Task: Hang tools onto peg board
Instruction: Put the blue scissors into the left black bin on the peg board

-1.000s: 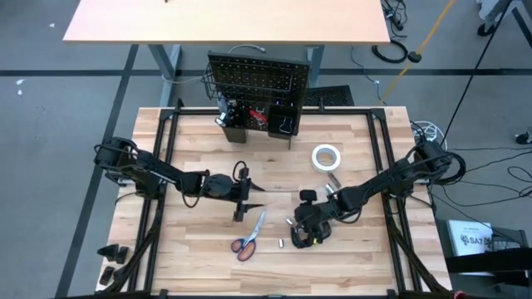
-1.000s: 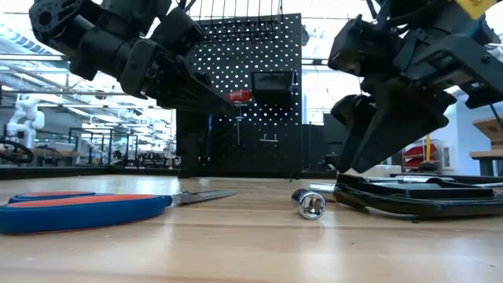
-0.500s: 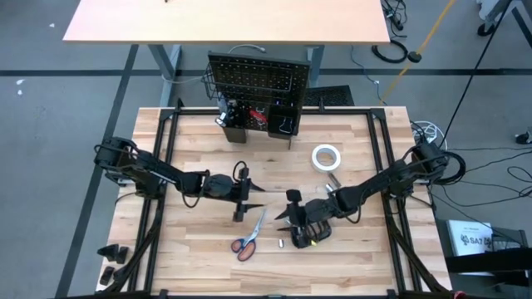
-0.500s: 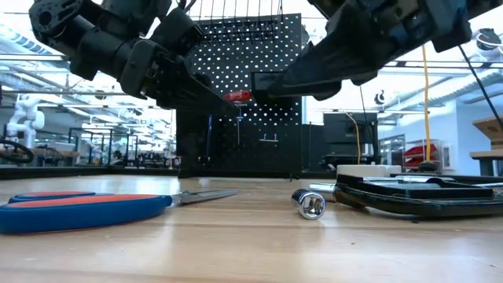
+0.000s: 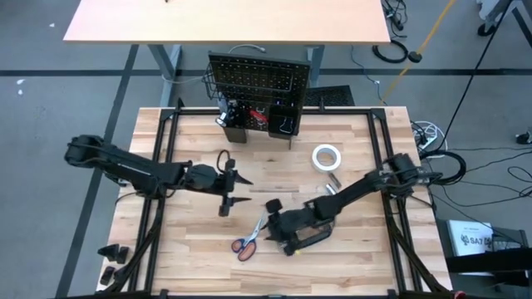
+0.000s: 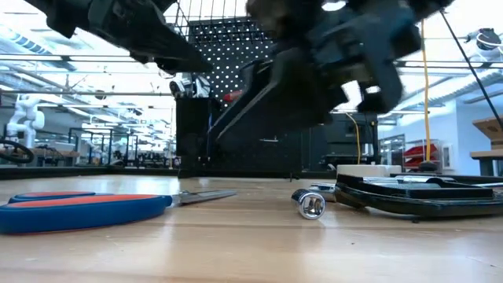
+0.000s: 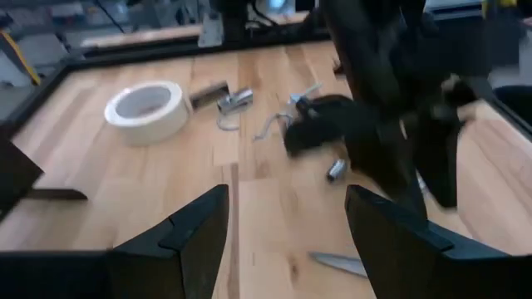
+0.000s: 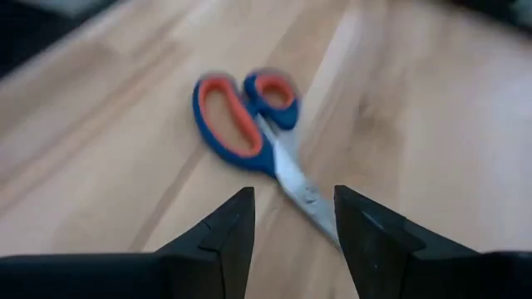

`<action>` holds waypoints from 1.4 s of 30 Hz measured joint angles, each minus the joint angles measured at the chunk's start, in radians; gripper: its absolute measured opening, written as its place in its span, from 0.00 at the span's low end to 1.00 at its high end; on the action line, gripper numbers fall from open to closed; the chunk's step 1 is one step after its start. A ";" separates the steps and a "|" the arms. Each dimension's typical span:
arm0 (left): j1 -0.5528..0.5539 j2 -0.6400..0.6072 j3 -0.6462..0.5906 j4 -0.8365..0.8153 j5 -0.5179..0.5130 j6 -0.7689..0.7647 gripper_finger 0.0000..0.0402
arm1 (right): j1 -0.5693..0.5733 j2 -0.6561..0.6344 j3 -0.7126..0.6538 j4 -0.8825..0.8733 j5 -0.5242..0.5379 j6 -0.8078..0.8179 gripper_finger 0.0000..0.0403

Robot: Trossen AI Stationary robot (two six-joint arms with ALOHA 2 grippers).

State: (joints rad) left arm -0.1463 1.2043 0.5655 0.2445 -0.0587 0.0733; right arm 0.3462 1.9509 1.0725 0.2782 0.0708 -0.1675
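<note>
The scissors (image 5: 248,237), orange and blue at the handles, lie flat on the wooden table near its front edge; they also show as scissors (image 8: 253,124) in the right wrist view. My right gripper (image 5: 268,223) hovers open just right of the scissors' blades, its fingers (image 8: 224,237) above the blade end without touching. My left gripper (image 5: 241,189) hangs open over the table's middle left, holding nothing. The peg board (image 5: 258,79) stands upright at the far edge, with small tools in its lower bins. A white tape roll (image 5: 326,156) lies flat at the right.
A black C-clamp (image 6: 416,195) lies under my right arm, near a small silver socket (image 6: 309,204). Silver tool pieces (image 5: 332,181) lie below the tape roll. A black frame rail (image 5: 162,166) runs along the table's sides. Bare wood lies between my left gripper and the peg board.
My right gripper has swung from over the C-clamp toward the table's left edge, rolling as it went, and now stands over the scissors' blades. My left gripper has risen and drawn back toward the table's left edge. Nothing on the table has moved.
</note>
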 joint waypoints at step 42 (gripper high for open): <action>-0.072 -0.020 -0.084 0.049 -0.102 -0.068 0.60 | -0.124 0.274 0.358 -0.392 -0.186 -0.115 0.38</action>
State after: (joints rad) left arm -0.2184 1.1839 0.4816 0.2931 -0.1609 0.0055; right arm 0.2218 2.2253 1.4303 -0.1139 -0.1154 -0.2825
